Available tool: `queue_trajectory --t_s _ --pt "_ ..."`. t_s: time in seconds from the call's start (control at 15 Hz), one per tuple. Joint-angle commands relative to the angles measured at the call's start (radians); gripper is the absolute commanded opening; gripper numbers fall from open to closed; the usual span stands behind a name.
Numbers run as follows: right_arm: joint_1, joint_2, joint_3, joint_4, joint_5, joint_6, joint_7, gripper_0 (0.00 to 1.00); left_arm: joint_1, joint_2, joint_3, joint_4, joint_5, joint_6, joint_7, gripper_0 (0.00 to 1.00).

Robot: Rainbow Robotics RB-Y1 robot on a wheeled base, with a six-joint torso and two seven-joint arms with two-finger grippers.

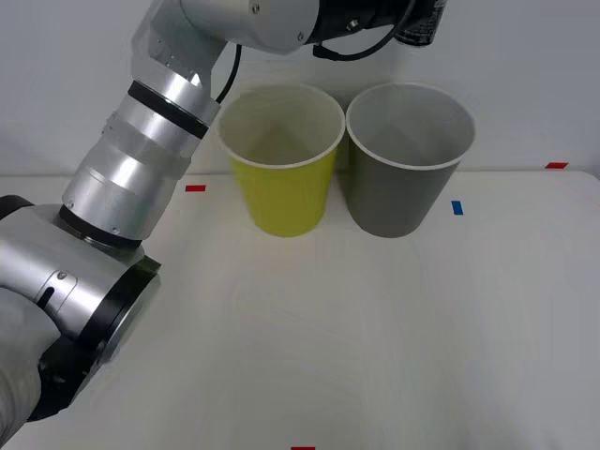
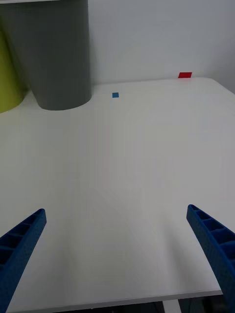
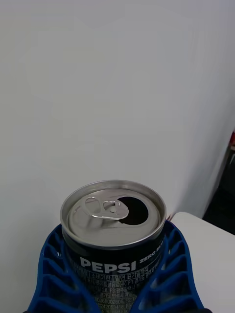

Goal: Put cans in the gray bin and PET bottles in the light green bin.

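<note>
My left gripper (image 3: 115,279) is shut on a dark can (image 3: 113,230) marked PEPSI; its silver top is opened and its blue fingers (image 3: 49,274) wrap both sides. In the front view the left arm reaches up and across, and the can (image 1: 419,26) hangs at the top edge, above the far rim of the gray bin (image 1: 403,187). The light green bin (image 1: 281,187) stands touching it on the left. Both bins look empty inside. My right gripper (image 2: 117,259) is open low over the table, with the gray bin (image 2: 58,54) and light green bin (image 2: 7,73) beyond. PET bottles are out of view.
Small tape marks lie on the white table (image 1: 375,328): red (image 1: 195,188) left of the bins, blue (image 1: 457,207) right of the gray bin, red (image 1: 556,166) at the far right. A white wall stands close behind the bins. My left arm's silver links (image 1: 141,169) cross the table's left side.
</note>
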State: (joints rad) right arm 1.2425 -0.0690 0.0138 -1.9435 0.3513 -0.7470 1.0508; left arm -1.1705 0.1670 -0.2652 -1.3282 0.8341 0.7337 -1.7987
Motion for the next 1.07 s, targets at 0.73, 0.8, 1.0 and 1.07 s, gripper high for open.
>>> queue_trajectory --t_s 0.73,0.8,1.0,1.07 --pt "0.000 0.000 0.000 0.000 0.000 0.000 0.000 1.00 0.008 -0.052 -0.101 0.165 0.006 -0.263 -0.041 0.00" --pt "0.000 0.000 0.000 0.000 0.000 0.000 0.000 1.00 0.020 -0.052 -0.101 0.164 0.016 -0.263 -0.044 0.00" --pt "0.000 0.000 0.000 0.000 0.000 0.000 0.000 1.00 0.043 -0.055 -0.101 0.164 0.063 -0.273 -0.059 0.00" --pt "0.000 0.000 0.000 0.000 0.000 0.000 0.000 1.00 0.043 -0.057 -0.103 0.164 0.062 -0.273 -0.068 0.00"
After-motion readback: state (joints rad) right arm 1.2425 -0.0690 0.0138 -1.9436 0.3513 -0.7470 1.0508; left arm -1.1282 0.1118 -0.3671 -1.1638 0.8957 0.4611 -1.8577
